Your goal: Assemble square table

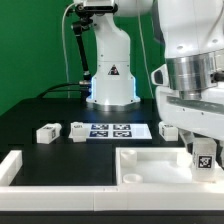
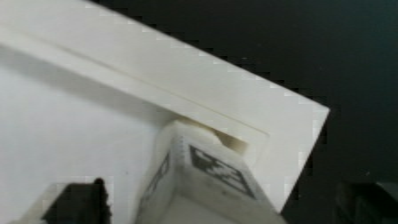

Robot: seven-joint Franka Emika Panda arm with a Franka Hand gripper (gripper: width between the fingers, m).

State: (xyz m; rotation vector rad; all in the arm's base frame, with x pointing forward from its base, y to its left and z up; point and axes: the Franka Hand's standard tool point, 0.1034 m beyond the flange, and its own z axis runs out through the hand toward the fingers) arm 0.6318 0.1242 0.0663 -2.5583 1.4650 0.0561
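The white square tabletop (image 1: 150, 166) lies at the front of the exterior view, raised rim up. My gripper (image 1: 202, 150) is open around a white block leg (image 1: 204, 163) with a tag, which stands upright at the tabletop's corner on the exterior view's right. In the wrist view the leg (image 2: 205, 172) stands between my dark fingers (image 2: 79, 203) at the corner socket (image 2: 228, 135) of the tabletop (image 2: 71, 120). I cannot tell whether the leg's end is seated in the socket. Two loose legs (image 1: 47, 132) (image 1: 79, 130) lie to the left, and another (image 1: 168, 130) lies behind the tabletop.
The marker board (image 1: 118, 130) lies flat in the middle of the black table. A low white fence bar (image 1: 10, 166) runs along the front left. The robot base (image 1: 110, 75) stands at the back, before a green wall.
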